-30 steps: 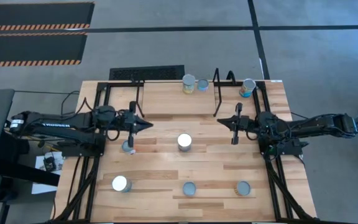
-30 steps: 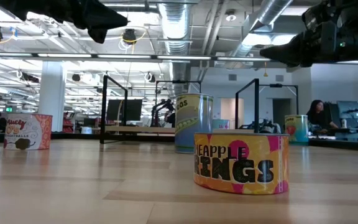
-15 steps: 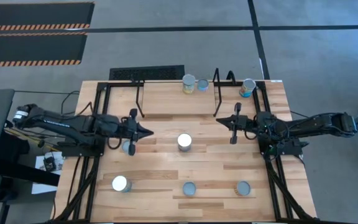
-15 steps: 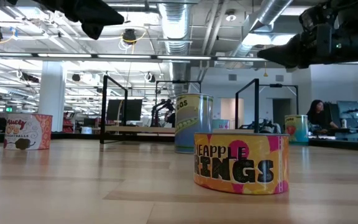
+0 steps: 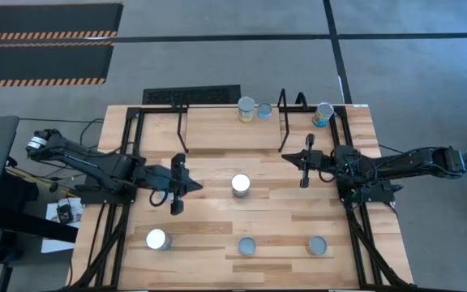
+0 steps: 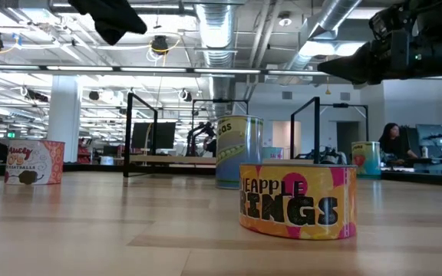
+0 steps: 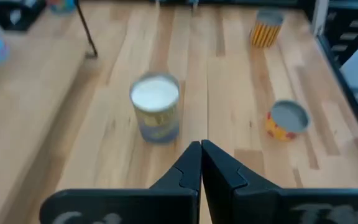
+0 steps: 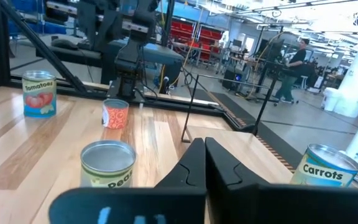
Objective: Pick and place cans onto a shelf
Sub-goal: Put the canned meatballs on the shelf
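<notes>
Eight cans were on the wooden table (image 5: 209, 219), one mostly hidden under the left arm; nothing was held by either arm. The shelf (image 5: 225, 134) stood at the far middle, a light board between black wire end frames. Both arms hung over mid-table. The left gripper (image 5: 193, 186) was left of centre, fingers clenched together and empty, pointing right toward the centre can (image 5: 240, 185). The right gripper (image 5: 289, 158) was right of centre near the shelf's right frame, fingers also pressed closed on nothing, pointing left.

Cans: two far cans (image 5: 246, 108) (image 5: 264, 111) sat side by side between the end frames at the shelf's far edge. They looked placed, though it could not be told for sure from above that they were on the board. One far-right can (image 5: 323, 113) stood outside the right frame. The centre can stood on open table, just beside the left gripper's tip. Three lay in a near row: near-left can (image 5: 156, 239), near-middle can (image 5: 247, 246), near-right can (image 5: 317, 246).

Progress judged early: at most two done, six cans left to shelve. The left arm seemed to be heading for the near-left can, with its fingers not yet spread.
</notes>
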Controlling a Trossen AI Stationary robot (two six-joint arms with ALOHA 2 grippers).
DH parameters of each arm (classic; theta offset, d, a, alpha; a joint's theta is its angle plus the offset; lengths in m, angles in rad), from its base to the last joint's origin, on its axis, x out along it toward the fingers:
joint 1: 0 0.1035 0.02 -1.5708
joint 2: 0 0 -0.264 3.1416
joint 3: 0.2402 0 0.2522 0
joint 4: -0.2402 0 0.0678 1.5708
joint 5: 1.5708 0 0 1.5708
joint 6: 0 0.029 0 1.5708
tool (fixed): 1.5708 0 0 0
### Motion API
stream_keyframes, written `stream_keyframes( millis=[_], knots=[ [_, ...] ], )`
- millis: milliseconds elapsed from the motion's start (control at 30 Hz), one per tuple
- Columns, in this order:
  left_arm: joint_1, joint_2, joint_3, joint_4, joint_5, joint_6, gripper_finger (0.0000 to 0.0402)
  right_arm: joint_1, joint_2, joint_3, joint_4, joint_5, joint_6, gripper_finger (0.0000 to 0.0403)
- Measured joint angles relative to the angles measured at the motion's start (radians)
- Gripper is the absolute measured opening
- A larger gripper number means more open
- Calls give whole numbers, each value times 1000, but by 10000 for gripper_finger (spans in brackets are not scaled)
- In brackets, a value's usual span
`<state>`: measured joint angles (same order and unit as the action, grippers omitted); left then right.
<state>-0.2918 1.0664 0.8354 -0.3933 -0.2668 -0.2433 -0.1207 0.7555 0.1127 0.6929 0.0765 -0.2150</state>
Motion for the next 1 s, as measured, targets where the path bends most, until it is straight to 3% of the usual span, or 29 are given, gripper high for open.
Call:
stream_keyframes(
  millis=[333, 667, 1000],
  knots=[
    [-142, 68, 29, -111, -112, -201, 0, 0, 0, 0, 34, -2, -23, 5],
    [-221, 97, 29, -244, -115, -440, 0, 1, 0, 12, 81, -2, -72, 4],
    [-253, 115, 29, -255, -115, -512, 0, 0, 0, 21, 103, -76, -73, 4]
  ],
)
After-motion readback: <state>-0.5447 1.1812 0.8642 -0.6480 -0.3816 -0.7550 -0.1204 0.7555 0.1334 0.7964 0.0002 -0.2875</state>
